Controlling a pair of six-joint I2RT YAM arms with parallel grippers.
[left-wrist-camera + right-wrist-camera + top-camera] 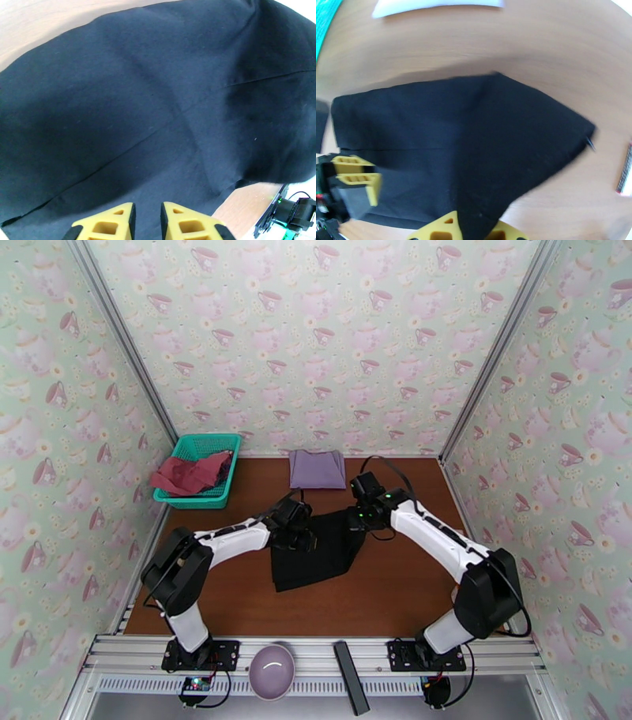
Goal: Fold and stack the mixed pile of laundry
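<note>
The black garment lies spread in the middle of the brown table, partly folded over itself. My left gripper sits at its far left edge; in the left wrist view the yellow fingers stand almost together with black cloth between them. Over the far right corner, my right gripper is shut on that corner, and the cloth runs down between its fingertips. The left gripper also shows in the right wrist view. A folded lavender-purple cloth rests at the back. The dusty-red top lies in the basket.
The teal mesh basket stands at the back left corner. A purple bowl and a black bar sit on the metal rail at the front. Patterned walls close in the table on three sides.
</note>
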